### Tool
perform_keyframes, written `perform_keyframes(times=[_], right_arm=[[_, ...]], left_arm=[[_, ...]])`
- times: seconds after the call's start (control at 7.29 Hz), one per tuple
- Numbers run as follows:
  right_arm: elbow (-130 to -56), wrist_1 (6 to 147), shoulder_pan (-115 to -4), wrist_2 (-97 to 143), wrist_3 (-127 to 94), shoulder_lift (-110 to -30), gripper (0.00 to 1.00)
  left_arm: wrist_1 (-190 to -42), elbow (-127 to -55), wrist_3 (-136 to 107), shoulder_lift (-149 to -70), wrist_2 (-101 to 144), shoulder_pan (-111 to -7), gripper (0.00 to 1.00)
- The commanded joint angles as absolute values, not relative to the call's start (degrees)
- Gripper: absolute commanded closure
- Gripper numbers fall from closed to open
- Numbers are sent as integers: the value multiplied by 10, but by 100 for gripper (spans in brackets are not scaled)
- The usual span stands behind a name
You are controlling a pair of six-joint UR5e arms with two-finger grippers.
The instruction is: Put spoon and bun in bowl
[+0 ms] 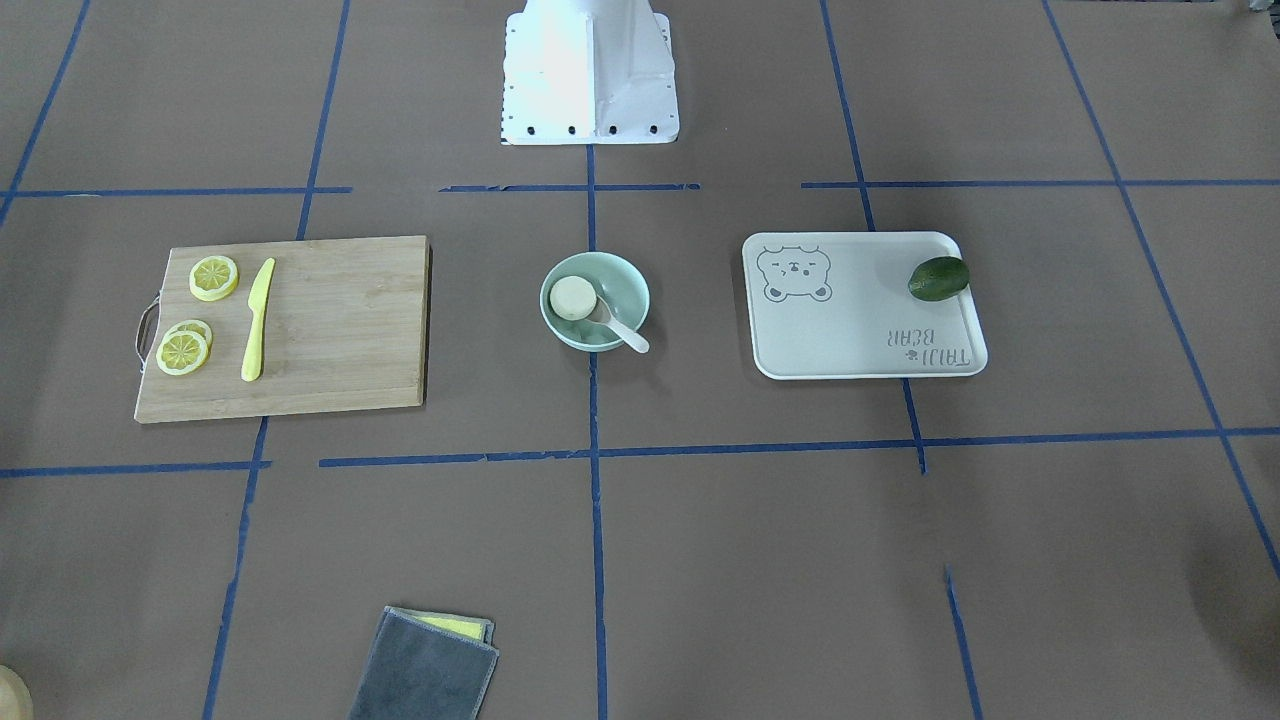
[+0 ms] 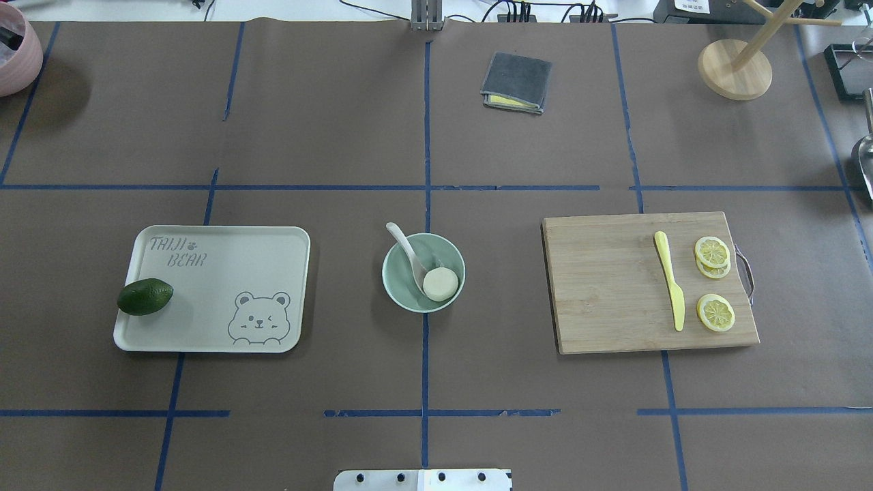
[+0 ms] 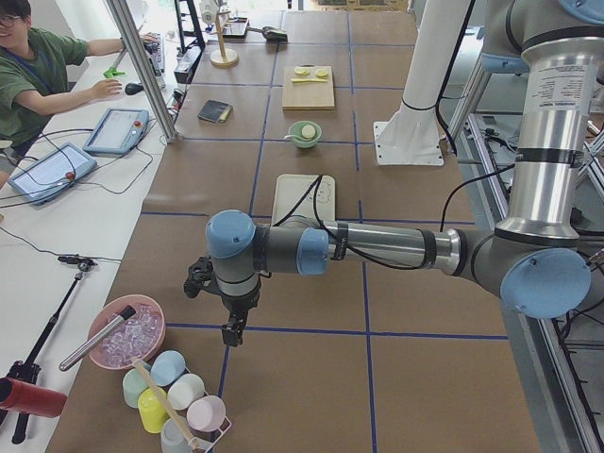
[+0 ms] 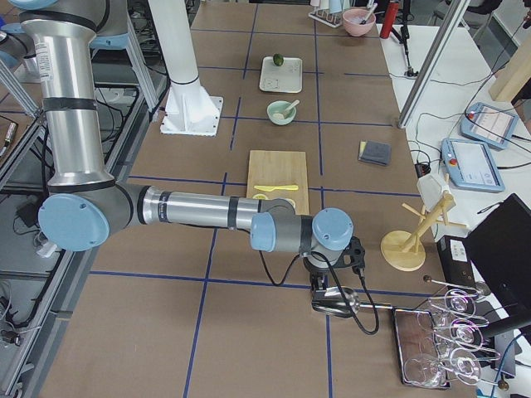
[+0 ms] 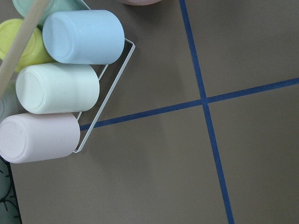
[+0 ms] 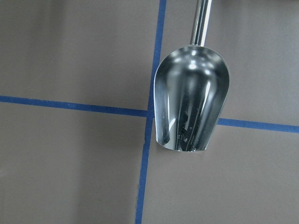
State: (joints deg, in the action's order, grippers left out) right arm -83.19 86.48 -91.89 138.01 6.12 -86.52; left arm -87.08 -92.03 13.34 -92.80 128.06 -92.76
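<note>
The pale mint-green bowl [image 1: 628,283] [image 2: 401,286] stands at the table's middle. The white bun [image 1: 573,297] [image 2: 440,284] lies inside it, flat beige bottom up. The off-white spoon [image 1: 622,330] [image 2: 404,247] rests in the bowl with its scoop by the bun and its handle over the rim. My left gripper [image 3: 231,332] hangs over the table's left end, far from the bowl [image 3: 305,134]. My right gripper [image 4: 323,303] hangs over the right end, far from the bowl [image 4: 282,112]. I cannot tell whether either gripper is open or shut. Neither wrist view shows fingers.
A wooden cutting board [image 2: 614,286] holds a yellow knife [image 2: 670,279] and lemon slices [image 2: 715,312]. A white tray [image 2: 225,273] holds an avocado [image 2: 144,296]. A grey cloth [image 2: 516,82] lies far out. Cups in a rack [image 5: 56,88] and a metal scoop [image 6: 191,102] lie under the wrists.
</note>
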Motion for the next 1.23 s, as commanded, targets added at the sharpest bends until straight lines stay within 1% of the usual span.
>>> perform_keyframes(times=[0.0,0.41,0.69,1.1], right_arm=[[-830,850,-939,1389,57,-874,0],[-831,850,-941,1390,55,-875,0],[-831,850,-941,1390,55,-877,0],[-837,847,-941,1388,47,-870,0]], left_arm=[[-869,-916,133,-928,1281,-926,0],[-854,-916,132,-928,1281,-925,0],[-853,-923,91,-914,1335,-925,0],[-853,-939,92,-910,1337,-926,0]])
